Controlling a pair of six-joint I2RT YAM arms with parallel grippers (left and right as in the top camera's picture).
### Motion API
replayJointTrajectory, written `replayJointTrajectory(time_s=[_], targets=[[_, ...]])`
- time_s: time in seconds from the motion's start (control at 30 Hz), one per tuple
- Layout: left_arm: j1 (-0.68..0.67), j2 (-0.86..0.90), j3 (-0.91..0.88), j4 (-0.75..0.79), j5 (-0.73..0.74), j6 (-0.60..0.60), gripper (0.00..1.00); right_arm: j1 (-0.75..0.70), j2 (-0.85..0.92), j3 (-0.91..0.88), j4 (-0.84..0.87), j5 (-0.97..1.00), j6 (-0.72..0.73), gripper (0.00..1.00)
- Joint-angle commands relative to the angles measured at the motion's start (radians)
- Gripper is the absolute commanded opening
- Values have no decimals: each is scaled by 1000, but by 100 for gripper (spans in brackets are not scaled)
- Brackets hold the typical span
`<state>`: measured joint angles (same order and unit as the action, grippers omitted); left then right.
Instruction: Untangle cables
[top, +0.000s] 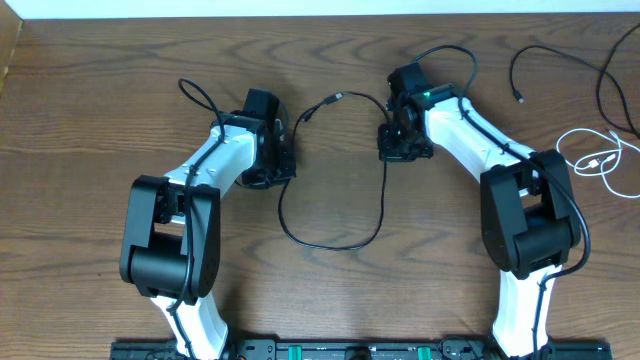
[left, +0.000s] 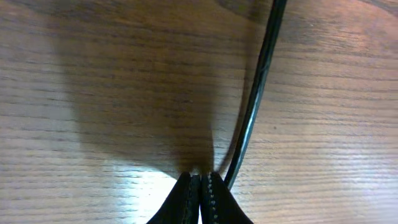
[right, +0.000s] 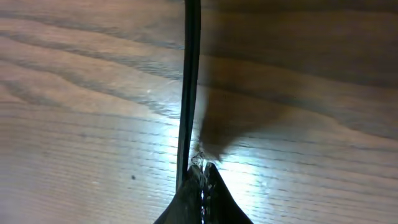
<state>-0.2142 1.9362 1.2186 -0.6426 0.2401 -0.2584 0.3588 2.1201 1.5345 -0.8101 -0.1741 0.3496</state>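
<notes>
A long black cable (top: 330, 244) lies in a U-shaped loop on the wooden table between my two arms, and its plug end (top: 338, 98) lies at the top middle. My left gripper (top: 282, 172) is down at the loop's left end. In the left wrist view its jaws (left: 200, 178) are shut together, and the cable (left: 258, 93) runs just beside the right finger, not between the jaws. My right gripper (top: 392, 150) is at the loop's right side. Its jaws (right: 204, 169) are shut, and the cable (right: 189, 74) passes along the left finger.
A second black cable (top: 520, 70) curls at the far right, apart from the loop. A short white cable (top: 598, 160) lies by the right edge. Thick black robot wires (top: 200, 98) arch over each arm. The table's far edge runs along the top.
</notes>
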Motion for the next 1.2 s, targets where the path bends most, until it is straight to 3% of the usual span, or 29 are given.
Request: replayJointTrajectory(time_s=[0.0,0.17,0.33,0.4,0.47,0.53,0.63,0.83,1.0,1.17], targets=[[-16,18,-4,14,123,-10,7,23,13,-7,35,-118,24,1],[-81,18,-4,67,206,-90,7,62,13,-7,111,-176,99,1],[-141,18,-4,114,204,-106,7,84,14,-7,126,-164,152,1],[-122,8,19,117,136,-105,7,82,14,-7,129,-161,166,1],[-96,-27,53,82,103,-95,7,80,14,-6,131,-161,166,10],[-53,-101,88,28,61,-91,7,79,14,2,134,-171,138,38],[8,-201,89,-46,53,-91,8,82,14,23,126,-177,124,49],[144,-282,88,-196,-7,-90,7,39,14,117,32,-176,44,48],[148,-239,59,-178,-46,-88,8,16,34,134,3,-113,1,46],[148,-126,59,-110,-47,-75,7,30,119,134,57,-137,31,24]])
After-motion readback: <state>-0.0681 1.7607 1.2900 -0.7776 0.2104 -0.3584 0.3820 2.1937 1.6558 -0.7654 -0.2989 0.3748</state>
